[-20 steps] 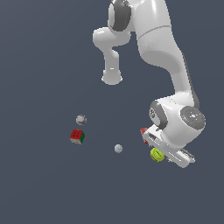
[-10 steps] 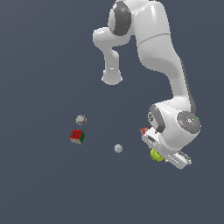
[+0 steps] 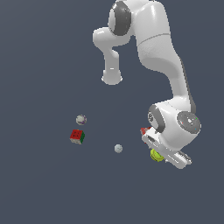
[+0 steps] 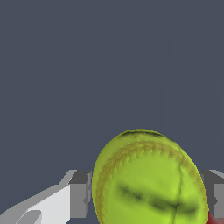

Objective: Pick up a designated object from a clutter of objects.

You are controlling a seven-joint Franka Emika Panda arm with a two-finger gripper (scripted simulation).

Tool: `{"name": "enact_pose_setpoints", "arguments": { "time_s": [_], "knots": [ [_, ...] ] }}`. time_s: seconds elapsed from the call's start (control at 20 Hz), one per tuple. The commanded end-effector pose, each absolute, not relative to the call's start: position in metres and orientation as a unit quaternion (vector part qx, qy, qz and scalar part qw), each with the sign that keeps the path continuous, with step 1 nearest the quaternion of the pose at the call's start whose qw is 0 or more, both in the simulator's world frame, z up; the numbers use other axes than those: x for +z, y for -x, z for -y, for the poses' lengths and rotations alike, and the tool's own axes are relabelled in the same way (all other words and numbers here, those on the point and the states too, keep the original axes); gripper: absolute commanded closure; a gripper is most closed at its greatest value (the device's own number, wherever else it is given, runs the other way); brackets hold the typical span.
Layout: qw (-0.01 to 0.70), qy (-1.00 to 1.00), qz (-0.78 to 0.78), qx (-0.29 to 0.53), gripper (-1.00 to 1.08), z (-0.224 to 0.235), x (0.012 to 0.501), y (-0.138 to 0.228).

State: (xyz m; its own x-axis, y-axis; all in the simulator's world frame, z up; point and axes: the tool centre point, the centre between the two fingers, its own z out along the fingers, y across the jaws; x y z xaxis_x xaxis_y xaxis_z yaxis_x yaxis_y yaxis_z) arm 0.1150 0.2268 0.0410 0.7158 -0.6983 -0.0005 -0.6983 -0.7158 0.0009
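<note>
Toward the exterior view's left: the red-and-green puzzle cube (image 3: pixel 77 136) sits on the dark surface, with the grey-white ball (image 3: pixel 81 119) just beside it, farther from the camera. No edge or corner of the surface shows in either view, so places cannot be given by them.
Middle of the exterior view: the plain white ball (image 3: pixel 118 148) lies alone, well apart from the cube and from the arm.
Toward the exterior view's right: the tool (image 3: pixel 158 155) is low over the tennis ball (image 3: pixel 156 155), which peeks out yellow-green from under the white hand. A sliver of the red can (image 3: pixel 143 131) shows just beside the wrist.
Wrist view: the tennis ball (image 4: pixel 149 178) fills the space between the two grey fingers (image 4: pixel 78 194), one on each side.
Tool state: the fingers bracket the ball closely, but whether the pads press on it cannot be told.
Step in hand: by appearance, the grasp itself, with the ball between the jaws and not yet lifted.
Next move: likely closing firmly across the ball's widest part, then rising straight up. The can is close, so any sideways drift risks nudging it.
</note>
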Motion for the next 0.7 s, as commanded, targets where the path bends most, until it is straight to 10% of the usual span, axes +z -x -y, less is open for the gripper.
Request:
{"name": "enact_pose_setpoints", "arguments": {
  "time_s": [0.0, 0.65],
  "knots": [
    [0.000, -0.926, 0.377, 0.000, 1.08, -0.227, 0.042, -0.115],
    [0.000, -0.926, 0.377, 0.000, 1.08, -0.222, 0.072, -0.090]
  ]
}}
